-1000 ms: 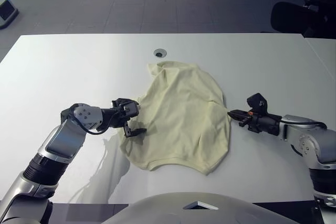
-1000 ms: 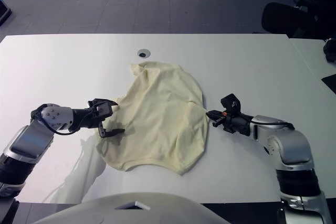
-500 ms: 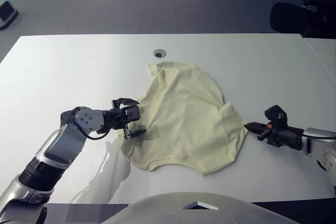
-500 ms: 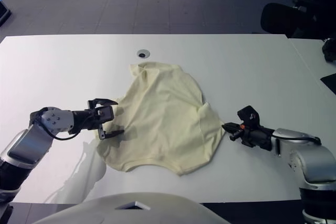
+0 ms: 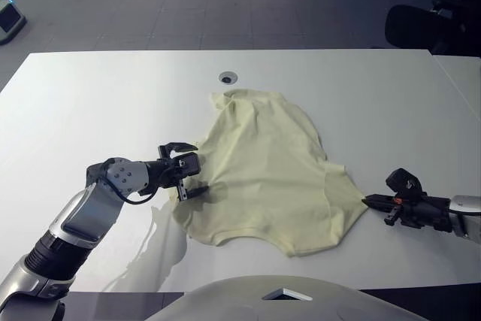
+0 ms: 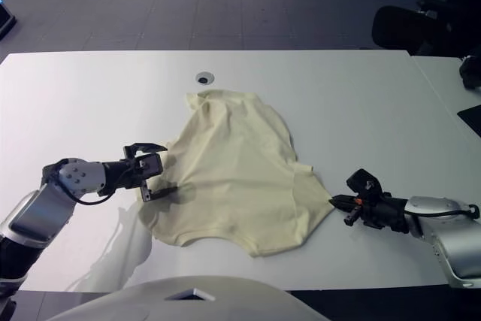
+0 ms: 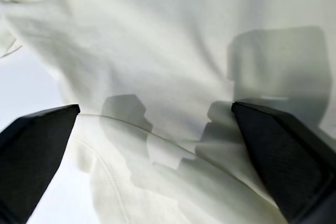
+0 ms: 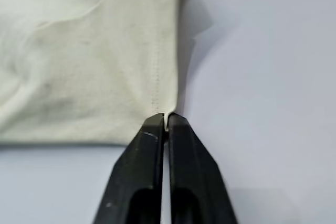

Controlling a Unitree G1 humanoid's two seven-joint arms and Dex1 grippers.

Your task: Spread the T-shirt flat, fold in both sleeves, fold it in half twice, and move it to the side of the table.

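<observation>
Right end effector [image 8: 167, 119] clamps a T-shirt [image 5: 263, 163] corner — left end effector [image 5: 187, 169] spread wide over its edge.

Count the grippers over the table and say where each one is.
2. The left gripper is open at the shirt's left edge. The right gripper is shut on the shirt's stretched-out right corner.

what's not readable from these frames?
- Head views: T-shirt is bunched; its own folds hide the sleeves' outlines.
- Left wrist view: left gripper fingers cut off by the frame edges; contact with the cloth unclear.
- Right wrist view: right gripper is shut; its fingers hide how much cloth they pinch.
</observation>
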